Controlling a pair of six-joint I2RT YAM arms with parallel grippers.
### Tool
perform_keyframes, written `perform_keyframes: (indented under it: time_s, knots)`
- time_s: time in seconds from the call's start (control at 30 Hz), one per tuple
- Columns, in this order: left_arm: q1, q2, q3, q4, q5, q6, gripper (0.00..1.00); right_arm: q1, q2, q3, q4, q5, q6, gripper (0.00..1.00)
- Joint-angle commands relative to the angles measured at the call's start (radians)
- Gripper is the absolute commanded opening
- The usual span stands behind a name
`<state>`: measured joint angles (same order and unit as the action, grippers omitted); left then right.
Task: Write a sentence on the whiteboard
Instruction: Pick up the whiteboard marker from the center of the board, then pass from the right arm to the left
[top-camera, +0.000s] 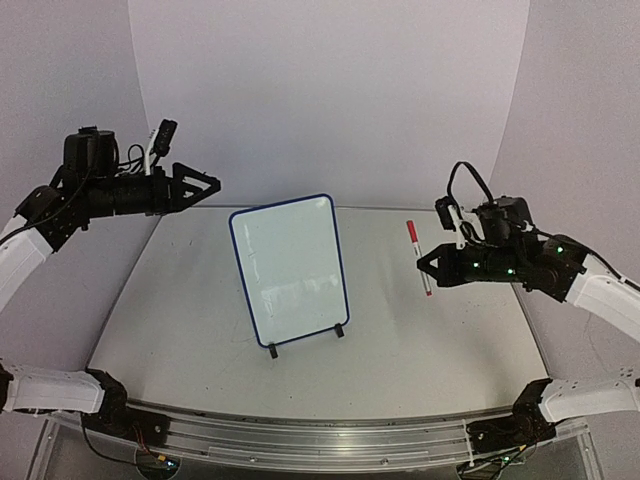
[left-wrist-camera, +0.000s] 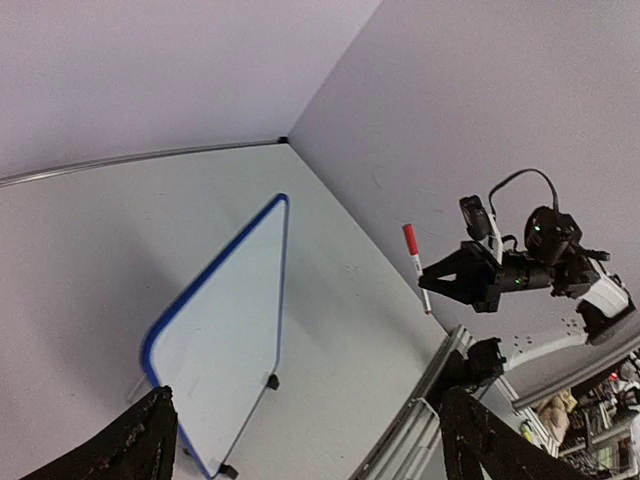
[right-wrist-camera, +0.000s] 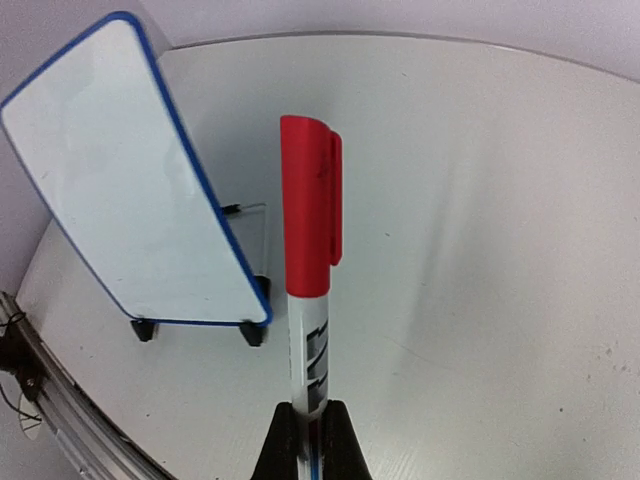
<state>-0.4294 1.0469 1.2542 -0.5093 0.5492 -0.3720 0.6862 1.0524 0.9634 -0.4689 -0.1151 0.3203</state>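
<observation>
The board (top-camera: 290, 268) stands blank on the worktop (top-camera: 440, 340). Right of it, my right end effector (top-camera: 424, 266) clamps the marker (top-camera: 417, 253), which looks capped, so no ink. Left of it, my left end effector (top-camera: 212, 186) gapes, bracing nothing — a pressed stroke could tip the board.

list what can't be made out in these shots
marker tip: covered by its red cap, every view
marker label: blurred, right wrist view
whiteboard back: faces away, every view
left end effector: mostly cut off by bottom edge, left wrist view
</observation>
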Motion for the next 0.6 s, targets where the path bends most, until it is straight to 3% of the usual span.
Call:
perform_keyframes:
  time_s: [0.0, 0.23, 0.47, 0.57]
  knots:
    - [-0.159, 0.102, 0.034, 0.044, -0.012, -0.089, 0.90, 0.127, 0.083, 0.115, -0.010, -0.075, -0.114, 0.00]
    - [-0.354, 0.211, 0.034, 0.176, -0.010, -0.151, 0.92, 0.301, 0.247, 0.265, -0.007, -0.038, -0.182, 0.00]
    - [-0.384, 0.285, -0.013, 0.260, 0.025, -0.232, 0.92, 0.359, 0.320, 0.326, 0.022, -0.024, -0.212, 0.00]
    - [-0.385, 0.307, -0.027, 0.295, 0.041, -0.258, 0.87, 0.377, 0.331, 0.342, 0.029, -0.029, -0.218, 0.00]
